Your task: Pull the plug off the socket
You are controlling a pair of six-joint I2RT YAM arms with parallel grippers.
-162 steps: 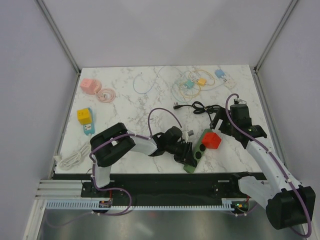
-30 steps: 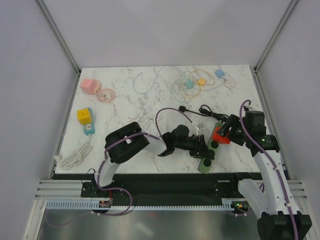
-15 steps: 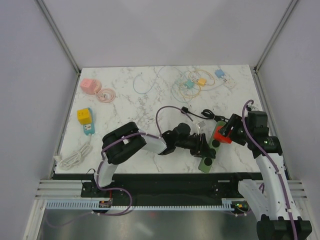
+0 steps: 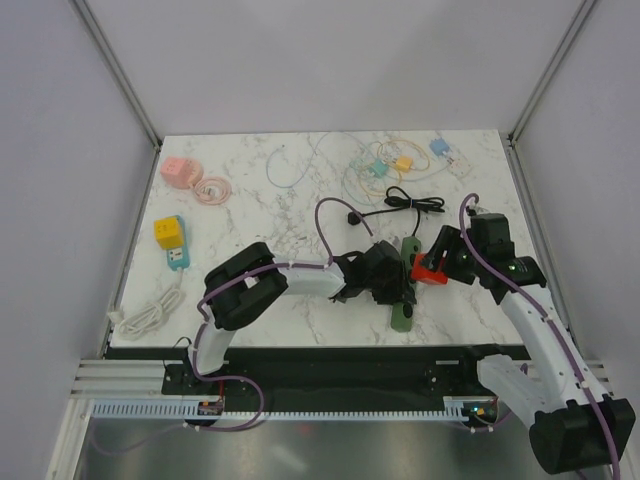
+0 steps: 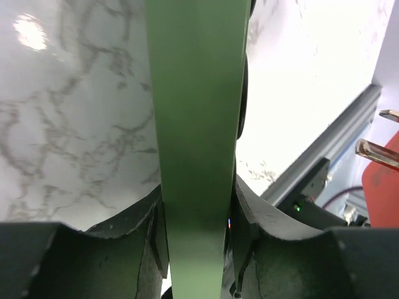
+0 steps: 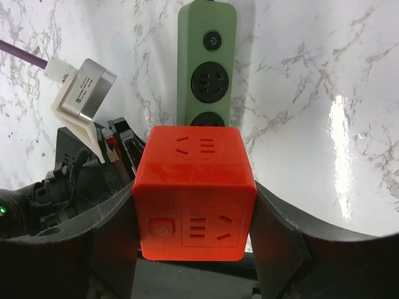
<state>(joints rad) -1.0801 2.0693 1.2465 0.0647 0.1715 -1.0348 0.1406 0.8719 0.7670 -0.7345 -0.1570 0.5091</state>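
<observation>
Left gripper (image 5: pixel 196 233) is clamped on the green power strip (image 6: pixel 207 68) near the marble table's (image 4: pixel 260 215) front edge; right gripper (image 4: pixel 432 263) grips the red cube plug (image 6: pixel 193 193), its prongs (image 5: pixel 376 152) bare, clear of the sockets.

This is a robotics lab test cell. Plain white panels (image 4: pixel 330 60) wall in a marble-patterned worktop (image 4: pixel 250 205), with bare aluminium posts (image 4: pixel 113 68) at the corners. Two robot arms, the left arm (image 4: pixel 245 290) and the right arm (image 4: pixel 535 325), are bolted to a metal rail (image 4: pixel 320 378) beside a slotted cable duct (image 4: pixel 280 409). A pink socket cube (image 4: pixel 178 170), a yellow socket cube (image 4: pixel 168 232) and loose cables (image 4: pixel 385 170) lie scattered about.
</observation>
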